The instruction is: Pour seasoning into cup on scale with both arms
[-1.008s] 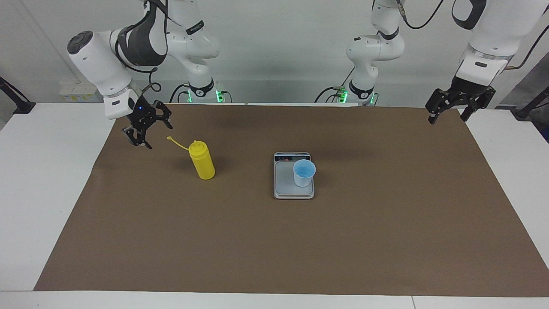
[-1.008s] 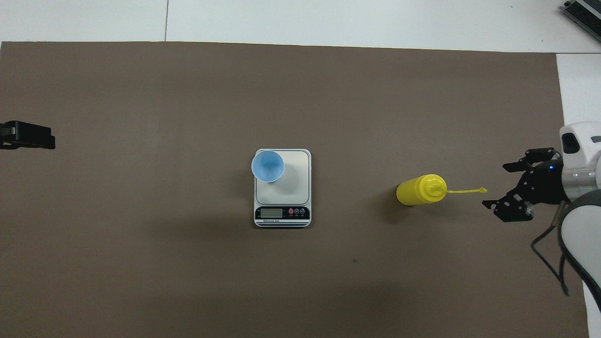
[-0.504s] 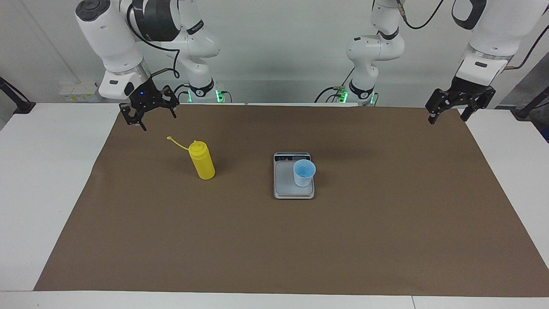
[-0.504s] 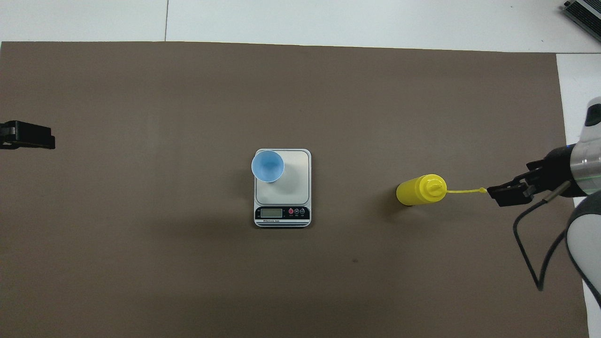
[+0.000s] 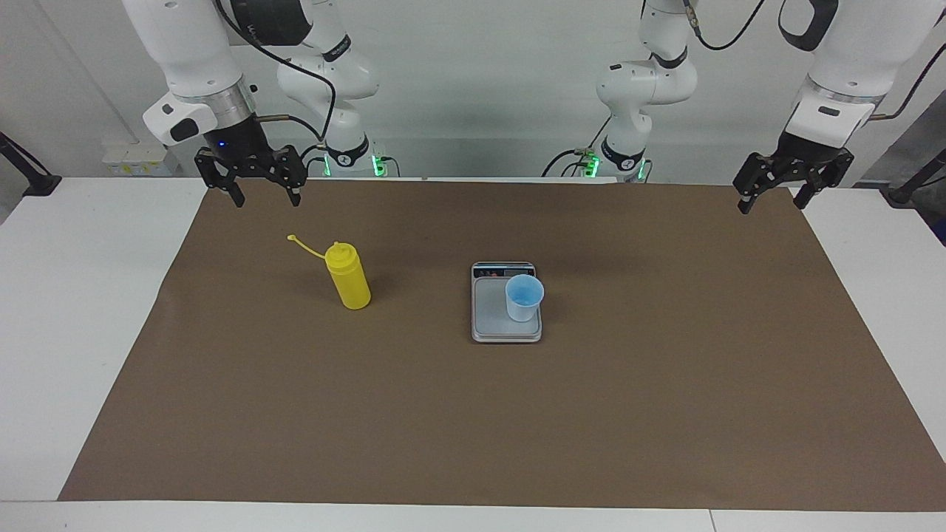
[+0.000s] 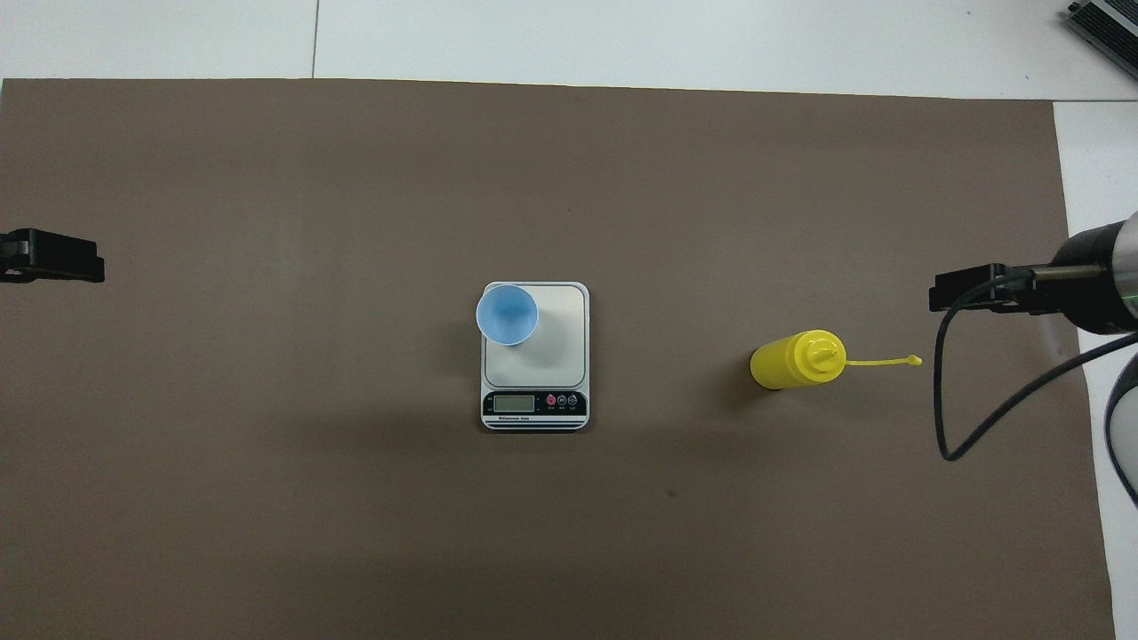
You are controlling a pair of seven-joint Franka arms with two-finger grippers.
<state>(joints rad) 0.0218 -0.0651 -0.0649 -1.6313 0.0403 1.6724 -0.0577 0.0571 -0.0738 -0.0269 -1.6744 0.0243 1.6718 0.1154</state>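
The seasoning, a yellow squeeze bottle (image 5: 349,281) (image 6: 796,360), stands upright on the brown mat toward the right arm's end, with its cap strap (image 5: 304,246) (image 6: 880,362) sticking out sideways. The light-blue cup (image 5: 524,297) (image 6: 507,314) stands on a corner of the grey scale (image 5: 489,314) (image 6: 556,338) at mid-table. My right gripper (image 5: 266,199) (image 6: 969,292) hangs open and empty, pointing down over the middle of the mat's edge at the right arm's end and well apart from the bottle. Over the middle of the mat's edge at the left arm's end, the left gripper (image 5: 772,205) (image 6: 53,256) waits open and empty.
A brown mat (image 5: 473,428) covers most of the white table (image 5: 74,332), with white margins showing at both ends. The scale's dark display strip (image 6: 533,404) faces the robots. The right arm's black cable (image 6: 956,444) loops over the mat's end.
The right gripper has risen from beside the bottle's strap, swung upright and now points straight down over the middle of the mat's edge at the right arm's end. The left arm, bottle, cup and scale have not moved.
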